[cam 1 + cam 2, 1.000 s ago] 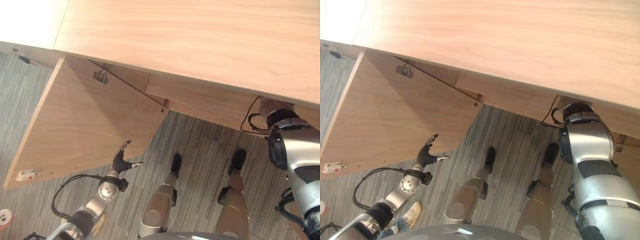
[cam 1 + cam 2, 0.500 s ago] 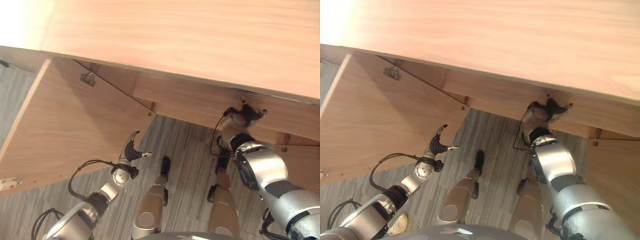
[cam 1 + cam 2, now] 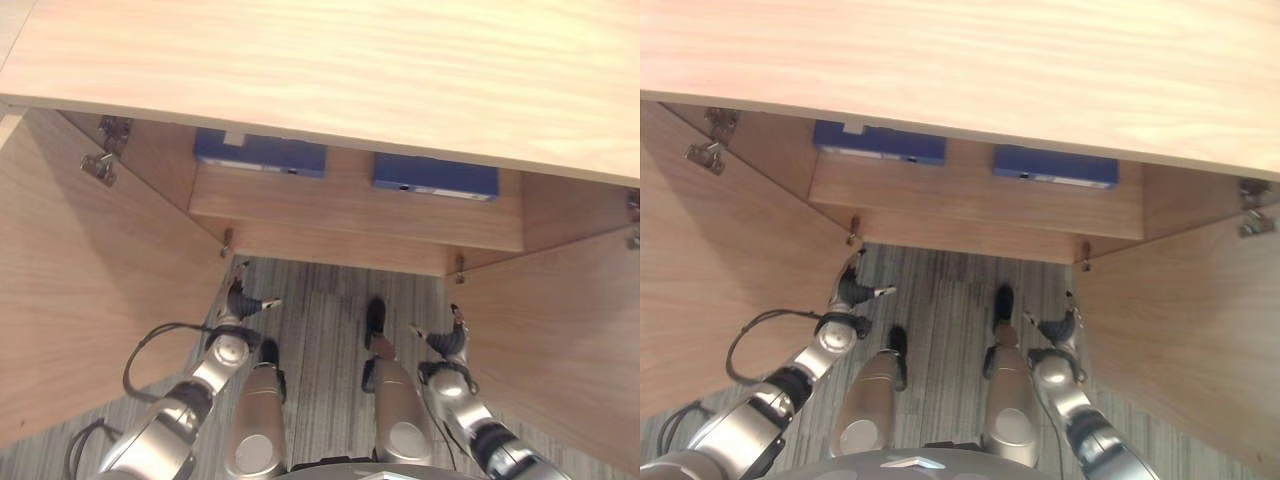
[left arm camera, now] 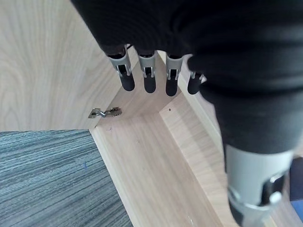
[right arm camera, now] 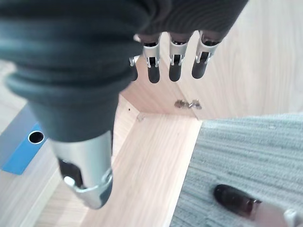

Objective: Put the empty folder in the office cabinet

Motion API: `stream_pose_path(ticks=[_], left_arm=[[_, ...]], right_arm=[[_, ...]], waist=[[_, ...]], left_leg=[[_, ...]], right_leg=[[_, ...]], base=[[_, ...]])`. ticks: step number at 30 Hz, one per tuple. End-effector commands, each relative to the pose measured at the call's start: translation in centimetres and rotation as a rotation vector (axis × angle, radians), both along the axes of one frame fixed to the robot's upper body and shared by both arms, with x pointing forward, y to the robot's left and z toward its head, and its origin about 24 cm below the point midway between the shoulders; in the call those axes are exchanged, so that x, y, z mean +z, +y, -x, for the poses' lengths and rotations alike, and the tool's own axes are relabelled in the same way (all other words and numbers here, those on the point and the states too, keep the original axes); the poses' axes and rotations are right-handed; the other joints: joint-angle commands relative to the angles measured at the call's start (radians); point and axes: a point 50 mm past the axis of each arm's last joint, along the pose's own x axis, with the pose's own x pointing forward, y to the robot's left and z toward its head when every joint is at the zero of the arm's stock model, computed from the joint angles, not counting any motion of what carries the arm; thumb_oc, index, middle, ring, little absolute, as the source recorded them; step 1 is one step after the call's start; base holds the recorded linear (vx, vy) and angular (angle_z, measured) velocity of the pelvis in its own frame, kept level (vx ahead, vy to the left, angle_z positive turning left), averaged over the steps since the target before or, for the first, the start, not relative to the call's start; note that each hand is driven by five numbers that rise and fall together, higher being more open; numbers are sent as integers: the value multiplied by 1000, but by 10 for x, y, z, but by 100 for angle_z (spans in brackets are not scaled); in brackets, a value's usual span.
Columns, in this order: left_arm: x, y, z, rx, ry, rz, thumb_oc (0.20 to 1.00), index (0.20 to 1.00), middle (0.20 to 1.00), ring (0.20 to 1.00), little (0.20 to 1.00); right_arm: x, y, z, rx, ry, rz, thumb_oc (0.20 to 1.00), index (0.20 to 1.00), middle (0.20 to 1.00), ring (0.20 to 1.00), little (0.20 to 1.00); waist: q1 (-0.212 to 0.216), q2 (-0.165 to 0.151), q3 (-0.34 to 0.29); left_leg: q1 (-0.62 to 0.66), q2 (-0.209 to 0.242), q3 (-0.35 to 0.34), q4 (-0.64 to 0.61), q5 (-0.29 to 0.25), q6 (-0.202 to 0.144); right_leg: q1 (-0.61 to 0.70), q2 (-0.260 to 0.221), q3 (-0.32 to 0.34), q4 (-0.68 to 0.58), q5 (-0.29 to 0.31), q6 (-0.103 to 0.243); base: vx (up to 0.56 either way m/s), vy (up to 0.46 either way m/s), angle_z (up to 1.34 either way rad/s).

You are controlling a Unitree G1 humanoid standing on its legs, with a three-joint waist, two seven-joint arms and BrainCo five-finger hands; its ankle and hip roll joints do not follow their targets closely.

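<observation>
The wooden office cabinet (image 3: 350, 205) stands with both doors swung wide. On its shelf lie two blue folders, one on the left (image 3: 262, 152) and one on the right (image 3: 435, 177); a corner of a blue folder (image 5: 21, 149) also shows in the right wrist view. My left hand (image 3: 238, 300) hangs low by the left door's inner edge, open, with straight fingers (image 4: 149, 80) holding nothing. My right hand (image 3: 450, 338) hangs low by the right door, open too, its fingers (image 5: 175, 64) straight and empty.
The left door (image 3: 80, 290) and the right door (image 3: 560, 350) flank me on either side. The cabinet's top (image 3: 350, 70) juts out below my eyes. Metal hinges (image 4: 105, 112) sit in the inner corners. Grey striped carpet (image 3: 320, 320) lies between the doors.
The camera has swung to face the cabinet. The right door now stands wide and two blue folders show inside. My right hand has drawn back from the cabinet front to beside the door.
</observation>
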Motion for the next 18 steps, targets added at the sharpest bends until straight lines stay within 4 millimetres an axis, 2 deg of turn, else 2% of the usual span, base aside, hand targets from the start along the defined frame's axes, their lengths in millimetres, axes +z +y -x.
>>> stream_pose_path(ticks=[1,2,6,8,9,10,12,15,17,18], left_arm=[[-25,25,40,-26,156,-2,1000,1000,1000,1000,1000],[-33,33,53,-17,211,1,1000,1000,1000,1000,1000],[-60,42,95,25,398,56,1000,1000,1000,1000,1000],[-70,38,113,46,471,117,1000,1000,1000,1000,1000],[-70,39,113,46,471,117,1000,1000,1000,1000,1000],[-78,38,127,62,527,121,1000,1000,1000,1000,1000],[-85,38,139,68,584,105,1000,1000,1000,1000,1000],[-90,41,147,114,628,89,1000,1000,1000,1000,1000],[-92,41,149,149,640,95,1000,1000,1000,1000,1000],[-92,41,148,149,640,94,1000,1000,1000,1000,1000]], right_arm=[[8,-15,-9,160,9,52,1000,1000,1000,1000,1000],[-2,-20,5,168,66,35,1000,1000,1000,1000,1000],[-26,-32,46,216,245,-5,1000,1000,1000,1000,1000],[-32,-34,58,239,299,0,1000,1000,1000,1000,1000],[-32,-34,57,240,298,0,1000,1000,1000,1000,1000],[-39,-36,69,255,355,17,1000,1000,1000,1000,1000],[-51,-37,88,237,434,24,1000,1000,1000,1000,1000],[-66,-37,118,152,548,-9,1000,1000,1000,1000,1000],[-72,-34,129,115,596,-11,1000,1000,1000,1000,1000],[-72,-34,128,115,595,-11,1000,1000,1000,1000,1000]], waist=[[21,-2,-28],[13,-16,-41],[-2,-16,-87],[-13,-3,-102],[-17,-9,-104],[-14,13,-117],[-10,23,-147],[-5,31,-195],[1,36,-224],[1,34,-226]], left_leg=[[80,-4,-26,-64,-81,-12],[81,-20,-24,-64,-77,-5],[145,-28,6,-97,-76,15],[188,-17,27,-157,-43,19],[187,-24,26,-164,-35,20],[219,-6,54,-229,0,24],[241,-3,81,-313,56,27],[250,5,126,-385,104,40],[251,19,162,-413,131,40],[248,18,162,-414,136,40]], right_leg=[[16,-140,24,-48,146,93],[22,-154,23,-49,159,97],[43,-151,0,-52,222,106],[43,-144,-33,-36,234,110],[41,-151,-32,-35,236,111],[54,-131,-67,7,193,102],[88,-109,-86,61,137,91],[139,-67,-79,149,62,77],[171,-53,-86,201,25,68],[168,-55,-86,199,28,67]], base=[[22,117,-9],[47,120,2],[77,125,5],[9,123,-30],[-72,177,-50],[-109,180,-54],[-146,171,-48],[-152,81,-95],[-87,26,-56],[-64,7,-44]])
